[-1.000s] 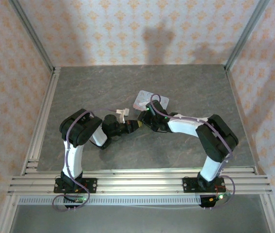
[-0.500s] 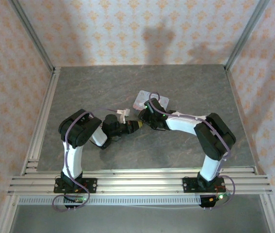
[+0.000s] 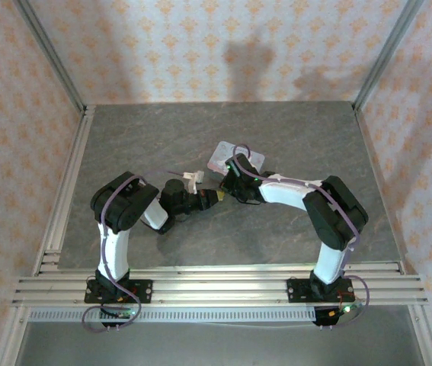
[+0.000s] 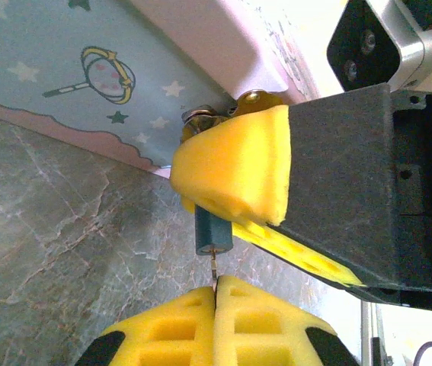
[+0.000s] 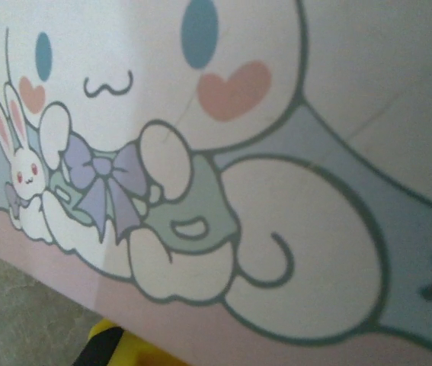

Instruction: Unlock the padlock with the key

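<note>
The padlock (image 4: 210,232), a tiny dark teal body, hangs at the edge of the pastel tin (image 4: 86,69). Its metal shackle (image 4: 199,118) sits by the tin's gold clasp. My right gripper (image 3: 224,191) is shut on the padlock, whose body shows between its yellow pads (image 4: 235,171). My left gripper (image 4: 216,293) is shut on the key (image 4: 214,271), a thin pale sliver standing out of the closed pads. The key's tip is in the keyhole at the padlock's lower end. In the top view the left gripper (image 3: 209,199) meets the right one nose to nose.
The tin (image 3: 235,158) lies on the grey marbled table (image 3: 200,130), and its cartoon lid (image 5: 276,191) is very close to the right wrist camera. Metal rails run along the left side (image 3: 67,191) and the near edge (image 3: 216,286). Patterned walls enclose the table.
The right gripper has closed from half open onto the padlock, and its arm has edged slightly left toward the left gripper. The left gripper has stayed shut on the key.
</note>
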